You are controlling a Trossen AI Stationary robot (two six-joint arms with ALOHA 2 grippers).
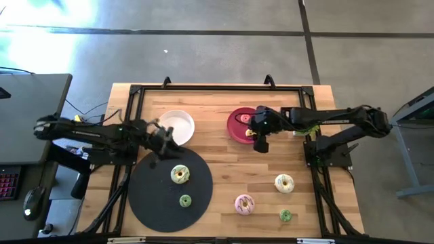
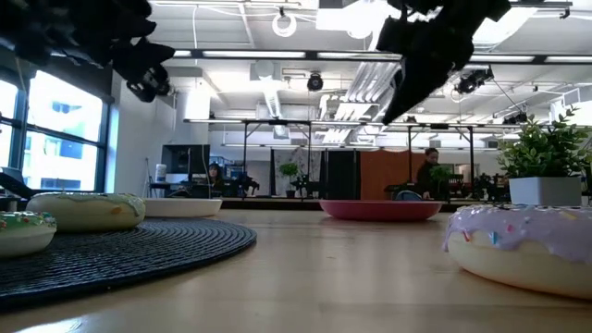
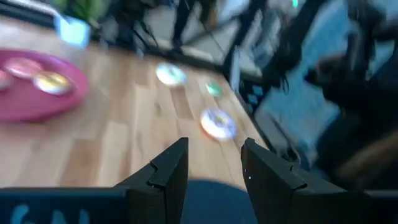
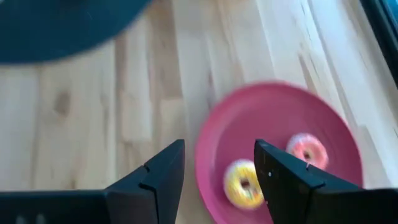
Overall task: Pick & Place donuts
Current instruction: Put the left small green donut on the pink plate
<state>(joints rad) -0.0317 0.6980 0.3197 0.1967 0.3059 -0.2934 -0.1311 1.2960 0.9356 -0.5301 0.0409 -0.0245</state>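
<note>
Donuts spread over table, mat and plates; both grippers empty.

Black round mat at 7 o'clock carries a cream donut and a green donut. White plate at 11, red plate at 1, holding yellow donut and pink donut. Loose at 5: white-iced donut, pink-iced donut, small green donut. Left gripper over the mat's edge, fingers spread; right gripper beside the red plate, fingers spread.

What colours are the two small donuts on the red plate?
One yellow donut and one pink donut on the red plate; the right wrist view shows them best.
</note>
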